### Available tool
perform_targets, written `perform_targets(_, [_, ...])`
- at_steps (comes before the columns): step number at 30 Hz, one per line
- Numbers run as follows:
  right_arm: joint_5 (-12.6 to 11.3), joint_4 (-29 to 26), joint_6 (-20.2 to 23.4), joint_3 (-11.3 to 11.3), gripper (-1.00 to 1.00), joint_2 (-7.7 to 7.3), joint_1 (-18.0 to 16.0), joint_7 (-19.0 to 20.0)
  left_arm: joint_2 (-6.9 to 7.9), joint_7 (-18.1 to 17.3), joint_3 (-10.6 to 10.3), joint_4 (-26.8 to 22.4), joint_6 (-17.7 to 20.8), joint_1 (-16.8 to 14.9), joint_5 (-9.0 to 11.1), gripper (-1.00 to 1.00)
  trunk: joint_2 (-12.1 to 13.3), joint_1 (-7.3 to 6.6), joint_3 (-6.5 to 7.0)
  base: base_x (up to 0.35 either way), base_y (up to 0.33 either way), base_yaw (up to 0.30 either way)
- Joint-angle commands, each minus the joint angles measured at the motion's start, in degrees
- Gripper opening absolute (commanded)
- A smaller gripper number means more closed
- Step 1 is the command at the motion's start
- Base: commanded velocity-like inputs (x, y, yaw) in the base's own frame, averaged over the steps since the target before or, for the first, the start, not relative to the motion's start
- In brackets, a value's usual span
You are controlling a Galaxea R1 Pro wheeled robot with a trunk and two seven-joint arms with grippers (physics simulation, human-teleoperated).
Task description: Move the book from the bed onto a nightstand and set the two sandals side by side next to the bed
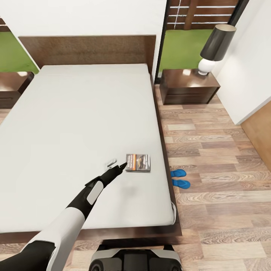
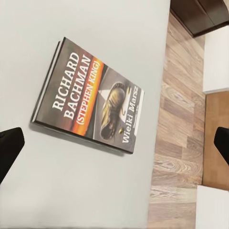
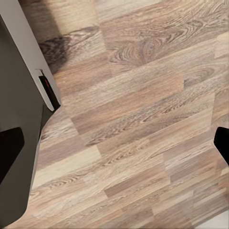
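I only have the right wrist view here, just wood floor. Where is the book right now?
Observer: The thin dark paperback with the orange band lies flat on the light-grey mattress of the bed, near its right edge.
Operator: Is an arm near it?
Observer: The left claw is open beside the paperback, apart from it.
Operator: And the sandals?
Observer: Two bright blue flip-flops lie together on the floor beside the bed.

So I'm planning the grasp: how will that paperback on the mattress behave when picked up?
The paperback looks thin, so probably light and a little bendy. It lies flat on the mattress, so its edge may be awkward to get under. The left gripper has its fingers spread at its near edge.
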Motion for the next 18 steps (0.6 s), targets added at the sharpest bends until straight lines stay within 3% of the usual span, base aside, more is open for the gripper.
perform_targets(1, [0.60, 0.10, -0.22, -0.48, 1.00, -0.01, -0.04, -0.18, 0.01, -0.04, -0.04, -0.02, 0.42, -0.02, 0.62, 1.00, -0.09, 0.03, -0.16, 0.000, 0.000, 0.000])
perform_targets(18, [0.60, 0.08, -0.22, -0.42, 1.00, -0.01, -0.04, -0.18, -0.03, -0.05, -0.03, -0.17, 0.66, -0.03, 0.77, 1.00, -0.09, 0.03, -1.72, 0.000, 0.000, 0.000])
